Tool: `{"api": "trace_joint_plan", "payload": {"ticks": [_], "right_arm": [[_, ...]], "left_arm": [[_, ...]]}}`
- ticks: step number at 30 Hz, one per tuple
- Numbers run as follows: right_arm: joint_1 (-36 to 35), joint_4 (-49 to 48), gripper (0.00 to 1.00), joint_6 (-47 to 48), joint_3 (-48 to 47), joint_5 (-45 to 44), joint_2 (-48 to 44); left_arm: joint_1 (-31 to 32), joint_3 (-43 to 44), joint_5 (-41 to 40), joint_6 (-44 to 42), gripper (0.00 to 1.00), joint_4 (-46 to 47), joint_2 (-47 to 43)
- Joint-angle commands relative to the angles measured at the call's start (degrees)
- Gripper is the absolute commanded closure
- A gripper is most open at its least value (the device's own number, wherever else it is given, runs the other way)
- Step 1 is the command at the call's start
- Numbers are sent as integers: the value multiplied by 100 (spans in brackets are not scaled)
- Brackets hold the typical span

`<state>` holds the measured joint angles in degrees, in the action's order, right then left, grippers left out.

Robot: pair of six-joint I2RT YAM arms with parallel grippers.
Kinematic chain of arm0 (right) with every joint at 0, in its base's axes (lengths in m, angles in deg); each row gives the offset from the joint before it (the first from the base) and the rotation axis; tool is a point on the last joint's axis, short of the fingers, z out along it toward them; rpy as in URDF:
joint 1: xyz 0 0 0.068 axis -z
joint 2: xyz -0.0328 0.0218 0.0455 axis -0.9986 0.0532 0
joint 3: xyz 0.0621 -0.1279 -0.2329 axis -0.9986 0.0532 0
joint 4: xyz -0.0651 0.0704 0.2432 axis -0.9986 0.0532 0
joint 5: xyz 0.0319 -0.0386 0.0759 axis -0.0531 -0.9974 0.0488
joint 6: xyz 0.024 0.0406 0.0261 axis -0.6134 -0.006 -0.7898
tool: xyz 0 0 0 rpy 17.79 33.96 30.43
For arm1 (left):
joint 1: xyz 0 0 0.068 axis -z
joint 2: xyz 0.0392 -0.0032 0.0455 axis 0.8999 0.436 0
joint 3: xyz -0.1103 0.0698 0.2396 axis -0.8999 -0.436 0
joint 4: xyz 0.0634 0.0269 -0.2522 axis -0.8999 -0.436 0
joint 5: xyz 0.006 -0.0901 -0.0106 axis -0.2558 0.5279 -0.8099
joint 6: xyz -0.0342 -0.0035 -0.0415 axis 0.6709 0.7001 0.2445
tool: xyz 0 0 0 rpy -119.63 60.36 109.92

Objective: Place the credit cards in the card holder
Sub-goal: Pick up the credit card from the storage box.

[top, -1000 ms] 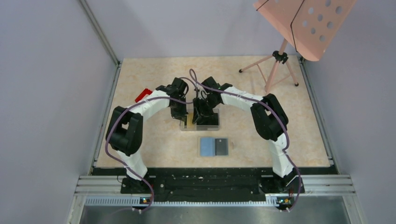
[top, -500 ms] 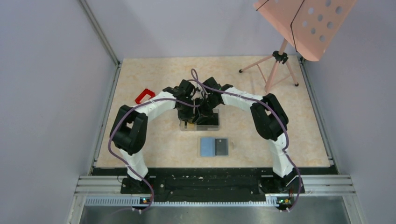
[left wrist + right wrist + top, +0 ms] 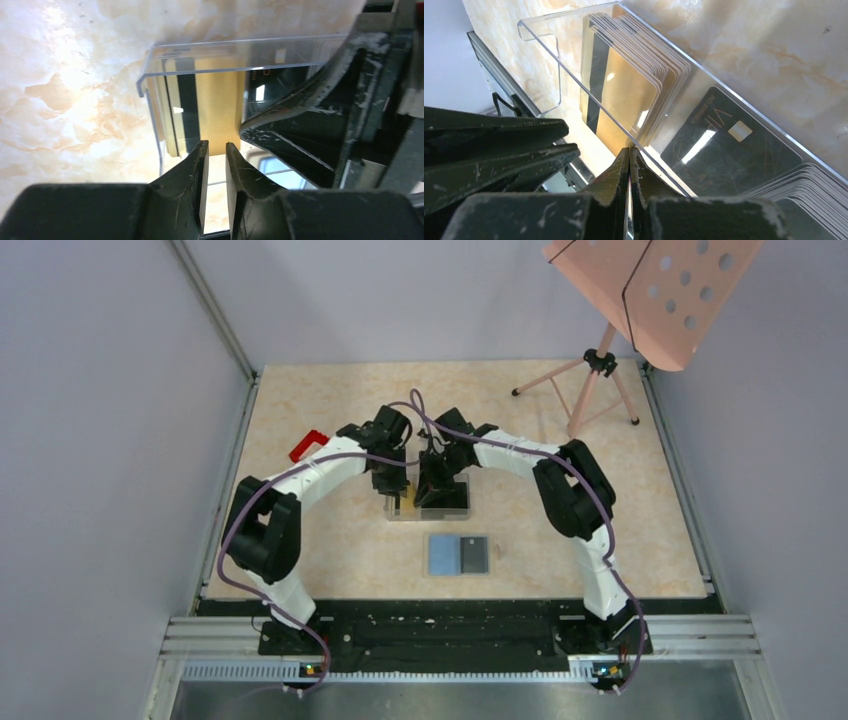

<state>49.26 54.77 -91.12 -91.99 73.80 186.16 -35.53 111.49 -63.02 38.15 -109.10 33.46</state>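
Top external view has both my arms bent inward over the clear box at mid-table. Just on the near side of it the wallet lies open and flat, blue lining up, with a dark rectangle on its right half — well apart from either claw. A red frame sits off to the left, just beside the left forearm. On the left wrist view the left claw has its fingers drawn close with a thin slit between them, tips at the near edge of the gold cards standing in the box; I cannot tell whether they pinch anything. On the right wrist view the right claw is pressed together, tips right at the box's clear wall — beside the leaning stack of gold cards, with a black card showing its face farther along the box.
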Motion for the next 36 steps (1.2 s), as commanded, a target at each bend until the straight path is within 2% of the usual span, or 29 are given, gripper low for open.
{"api": "trace_joint_plan", "payload": {"ticks": [1, 3, 5, 9, 20, 22, 26, 28, 33, 36], "right_arm": [[43, -121, 100, -14, 160, -52, -196], [38, -118, 91, -7, 183, -91, -248], [43, -114, 81, 9, 190, -116, -258], [43, -91, 70, 37, 203, -135, -203], [34, -142, 71, -39, 113, -19, 118], [27, -139, 71, -41, 88, -36, 128], [31, -80, 71, 24, 129, -147, 44], [38, -81, 71, 34, 154, -168, 15], [34, -72, 71, 41, 186, -203, -1], [29, -69, 71, 30, 169, -195, 24]], "left_arm": [[-47, -4, -380, -145, 77, -269, 80], [-44, -16, -395, -161, 82, -321, 204], [-49, 3, -365, -218, 91, -350, 317], [-43, 97, -265, -304, 99, -369, 498], [-20, -58, 537, -197, 100, 62, 523], [-22, -73, 409, -156, 100, 33, 427], [-23, -95, -155, -123, 84, -106, 64], [-36, -106, -512, -135, 80, -164, -72], [-62, -92, -934, -195, 79, -341, -91], [-61, -83, -890, -227, 82, -371, 114]]}}
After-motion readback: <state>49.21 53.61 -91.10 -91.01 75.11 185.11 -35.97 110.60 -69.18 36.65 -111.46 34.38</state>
